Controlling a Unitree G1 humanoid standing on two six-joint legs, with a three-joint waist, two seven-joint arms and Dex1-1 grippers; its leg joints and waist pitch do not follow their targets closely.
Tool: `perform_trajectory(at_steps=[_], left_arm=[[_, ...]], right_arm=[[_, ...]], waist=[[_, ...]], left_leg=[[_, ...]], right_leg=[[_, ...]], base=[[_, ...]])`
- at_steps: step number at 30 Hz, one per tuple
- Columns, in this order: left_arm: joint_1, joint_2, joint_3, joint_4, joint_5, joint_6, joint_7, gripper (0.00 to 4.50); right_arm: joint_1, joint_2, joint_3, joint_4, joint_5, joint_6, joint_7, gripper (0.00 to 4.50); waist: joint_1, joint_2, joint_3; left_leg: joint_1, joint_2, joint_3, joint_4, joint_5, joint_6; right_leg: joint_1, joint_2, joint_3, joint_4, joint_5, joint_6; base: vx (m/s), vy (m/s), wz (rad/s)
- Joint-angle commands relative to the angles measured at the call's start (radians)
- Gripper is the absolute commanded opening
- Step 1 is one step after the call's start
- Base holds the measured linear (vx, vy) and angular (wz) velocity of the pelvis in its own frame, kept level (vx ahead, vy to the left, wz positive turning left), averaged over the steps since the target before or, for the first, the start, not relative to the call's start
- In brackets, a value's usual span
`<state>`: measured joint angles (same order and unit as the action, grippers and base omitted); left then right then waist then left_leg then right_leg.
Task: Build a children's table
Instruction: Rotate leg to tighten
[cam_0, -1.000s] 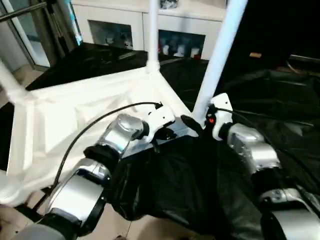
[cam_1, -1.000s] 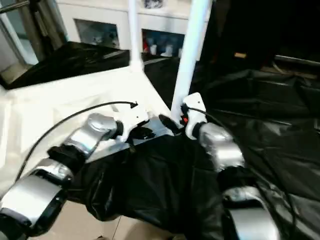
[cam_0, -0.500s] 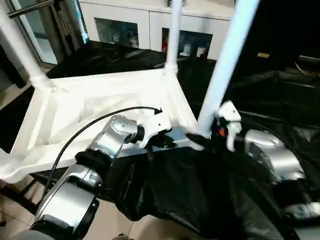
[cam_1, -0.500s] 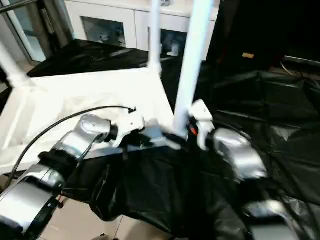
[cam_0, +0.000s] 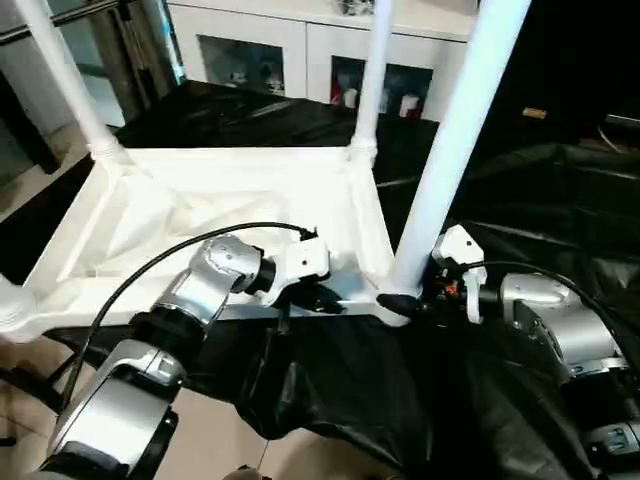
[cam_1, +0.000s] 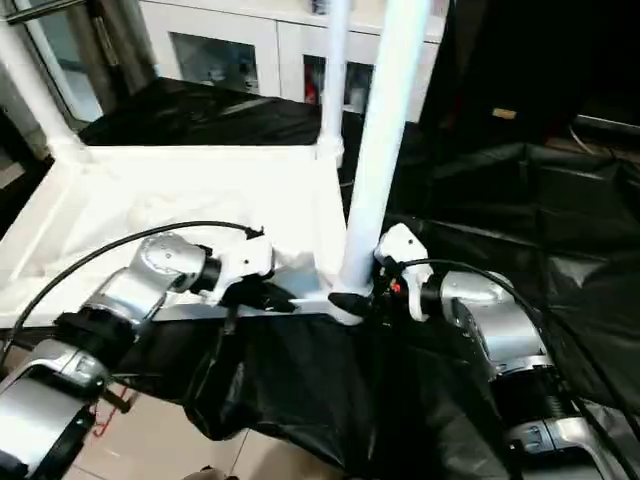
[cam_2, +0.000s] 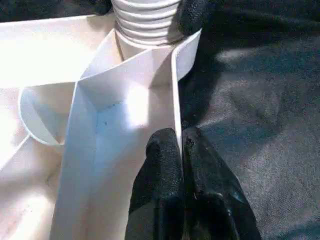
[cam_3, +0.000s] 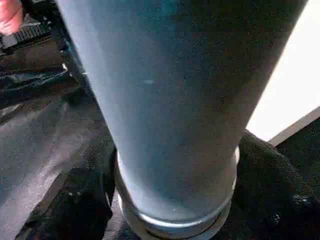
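Note:
The children's table lies upside down: its white tabletop (cam_0: 200, 200) has its underside up on black sheeting. White legs stand in its corner sockets, two at the far side (cam_0: 370, 80) (cam_0: 65, 80) and one at the near right corner (cam_0: 450, 150). My left gripper (cam_2: 179, 145) is shut on the tabletop's thin near rim, close to that corner; it is also in the left eye view (cam_0: 325, 298). My right gripper (cam_0: 405, 300) reaches in from the right. Its black fingers (cam_3: 75, 210) press both sides of the near right leg's ringed base (cam_3: 175, 200).
A white glass-fronted cabinet (cam_0: 300, 50) stands at the back. Crumpled black plastic sheeting (cam_0: 400, 400) covers the surface under and to the right of the tabletop. A black cable (cam_0: 150, 280) arches over my left forearm. Tiled floor shows at the near left.
The camera has shifted, so the whole scene sits differently in the picture. My right gripper's fingers have drawn in around the near right leg's base. The left grip on the rim is unchanged.

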<state>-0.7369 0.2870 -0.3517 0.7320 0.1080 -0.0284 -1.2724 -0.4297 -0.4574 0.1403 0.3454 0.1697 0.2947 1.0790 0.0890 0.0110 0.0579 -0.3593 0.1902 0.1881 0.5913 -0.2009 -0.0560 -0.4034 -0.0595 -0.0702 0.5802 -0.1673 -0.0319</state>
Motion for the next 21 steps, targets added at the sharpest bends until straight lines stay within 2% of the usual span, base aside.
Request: perform_trajectory(at_steps=[1, 4, 9, 11, 12, 14, 15, 16, 17, 18, 19, 21], left_arm=[[0.005, -0.006, -0.019, -0.050, -0.022, -0.024, -0.043, 0.00], [0.010, -0.004, -0.020, -0.056, -0.023, -0.021, -0.046, 0.00], [0.005, -0.028, 0.000, -0.034, -0.027, 0.025, 0.000, 0.00], [-0.019, -0.066, 0.026, 0.015, -0.022, 0.055, 0.090, 0.00], [-0.019, -0.066, 0.026, 0.015, -0.022, 0.055, 0.090, 0.00], [-0.071, -0.132, 0.071, 0.098, -0.019, 0.099, 0.253, 0.00], [-0.093, -0.160, 0.089, 0.130, -0.022, 0.118, 0.318, 0.00], [-0.112, -0.183, 0.104, 0.157, -0.023, 0.132, 0.377, 0.00], [-0.120, -0.194, 0.110, 0.170, -0.024, 0.139, 0.405, 0.00], [-0.128, -0.206, 0.116, 0.182, -0.025, 0.145, 0.430, 0.00], [-0.138, -0.225, 0.119, 0.197, -0.024, 0.152, 0.463, 0.00], [-0.149, -0.255, 0.121, 0.212, -0.019, 0.161, 0.510, 0.00]], right_arm=[[0.008, -0.014, 0.010, -0.028, 0.007, 0.006, 0.001, 3.01], [0.014, -0.012, 0.011, -0.031, 0.007, 0.008, 0.006, 2.81], [0.037, 0.015, 0.006, -0.019, 0.006, 0.005, -0.023, 2.76], [0.039, 0.063, -0.014, 0.023, -0.010, -0.010, -0.118, 2.75], [0.039, 0.063, -0.014, 0.023, -0.010, -0.010, -0.118, 2.75], [0.018, 0.163, -0.057, 0.116, -0.033, -0.016, -0.325, 2.75], [0.006, 0.202, -0.072, 0.150, -0.035, -0.016, -0.395, 2.75], [-0.006, 0.237, -0.085, 0.179, -0.033, -0.014, -0.455, 2.75], [-0.012, 0.253, -0.092, 0.193, -0.033, -0.013, -0.482, 2.75], [-0.019, 0.273, -0.100, 0.208, -0.030, -0.009, -0.514, 2.75], [-0.030, 0.306, -0.105, 0.226, -0.027, -0.002, -0.554, 2.74], [-0.049, 0.355, -0.103, 0.254, -0.038, -0.008, -0.624, 2.74]], waist=[[-0.003, -0.002, -0.074], [-0.002, -0.003, -0.076], [-0.003, -0.004, -0.076], [-0.005, -0.004, -0.075], [-0.006, -0.007, -0.073], [-0.012, -0.009, -0.068], [-0.017, -0.003, -0.065], [-0.021, -0.010, -0.066], [-0.023, -0.010, -0.066], [-0.025, -0.005, -0.066], [-0.030, -0.005, -0.067], [-0.034, -0.004, -0.068]], left_leg=[[0.009, 0.053, -0.015, -0.062, -0.094, 0.080], [0.008, 0.051, -0.014, -0.060, -0.081, 0.085], [0.009, 0.051, -0.012, -0.058, -0.074, 0.088], [0.009, 0.049, -0.010, -0.057, -0.083, 0.086], [0.010, 0.046, -0.012, -0.059, -0.104, 0.070], [0.013, 0.042, -0.010, -0.061, -0.133, 0.055], [0.019, 0.039, -0.011, -0.062, -0.161, 0.031], [0.018, 0.036, -0.015, -0.064, -0.171, 0.015], [0.018, 0.035, -0.015, -0.064, -0.171, 0.014], [0.018, 0.034, -0.016, -0.064, -0.171, 0.019], [0.013, 0.035, -0.016, -0.064, -0.159, 0.027], [0.013, 0.033, -0.015, -0.063, -0.158, 0.040]], right_leg=[[0.062, -0.089, 0.050, -0.044, -0.100, -0.251], [0.063, -0.088, 0.050, -0.042, -0.085, -0.251], [0.062, -0.087, 0.050, -0.041, -0.078, -0.252], [0.058, -0.087, 0.051, -0.043, -0.093, -0.251], [0.061, -0.090, 0.049, -0.050, -0.137, -0.247], [0.055, -0.087, 0.050, -0.060, -0.219, -0.220], [0.050, -0.087, 0.049, -0.068, -0.291, -0.208], [0.056, -0.088, 0.046, -0.073, -0.345, -0.188], [0.055, -0.088, 0.047, -0.075, -0.357, -0.181], [0.055, -0.088, 0.048, -0.077, -0.361, -0.174], [0.057, -0.087, 0.049, -0.076, -0.330, -0.177], [0.056, -0.086, 0.048, -0.077, -0.314, -0.181]], base=[[0.000, 0.000, 0.00], [0.000, 0.000, 0.00], [0.000, 0.000, 0.00], [0.000, 0.000, 0.00], [0.000, 0.000, 0.00], [0.000, 0.000, 0.00], [0.000, 0.000, 0.00], [0.000, 0.000, 0.00], [0.000, 0.000, 0.00], [0.000, 0.000, 0.00], [0.000, 0.000, 0.00], [0.000, 0.000, 0.00]])
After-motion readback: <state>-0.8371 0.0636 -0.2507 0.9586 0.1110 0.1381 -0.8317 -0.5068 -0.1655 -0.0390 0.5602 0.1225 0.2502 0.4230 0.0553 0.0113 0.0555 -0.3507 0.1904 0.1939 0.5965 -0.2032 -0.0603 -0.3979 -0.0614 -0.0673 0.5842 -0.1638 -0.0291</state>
